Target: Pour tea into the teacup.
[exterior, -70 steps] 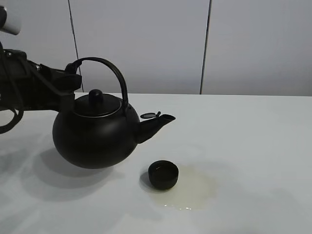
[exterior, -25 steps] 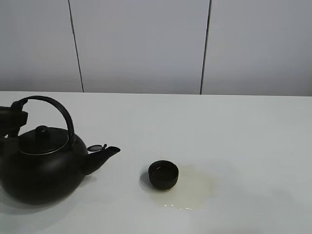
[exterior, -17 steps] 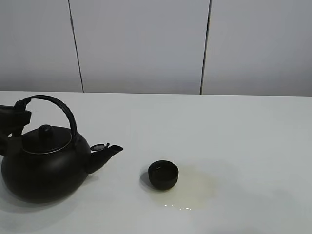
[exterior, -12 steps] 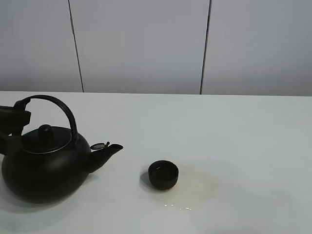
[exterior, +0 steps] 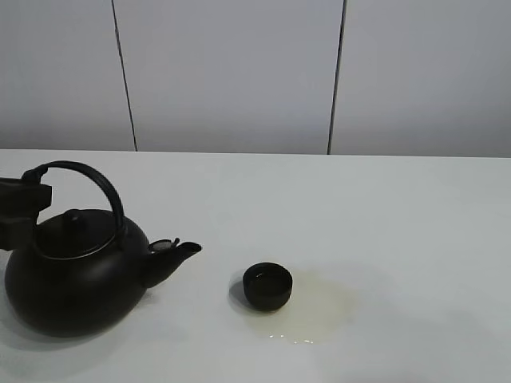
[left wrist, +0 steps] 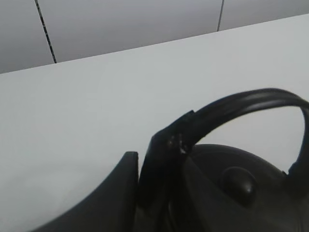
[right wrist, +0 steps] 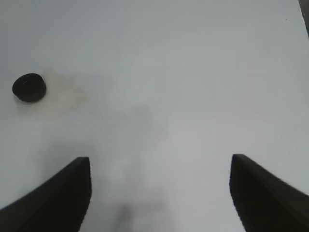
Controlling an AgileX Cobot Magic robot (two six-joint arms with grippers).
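1. Left wrist view shows the left gripper (left wrist: pixel 159 183) at lower centre of the frame, its dark fingers closed around the base of the arched handle (left wrist: pixel 241 104) of the kettle (left wrist: pixel 231 183).
2. Exterior high view places that kettle (exterior: pixel 76 279) at lower left, apparently resting on the table (exterior: pixel 415 215), spout (exterior: pixel 177 254) pointing right toward the teacup (exterior: pixel 267 286).
3. The teacup sits at lower centre, well apart from the spout, with a pale puddle of tea (exterior: pixel 315 311) spread on the table touching its right side.
4. Right wrist view shows the right gripper (right wrist: pixel 159 193) wide open and holding nothing, fingers at the lower corners, teacup (right wrist: pixel 29 87) far off at left.
5. Judgement: pouring looks finished; releasing well means opening only once the kettle sits flat, then withdrawing without snagging the handle.
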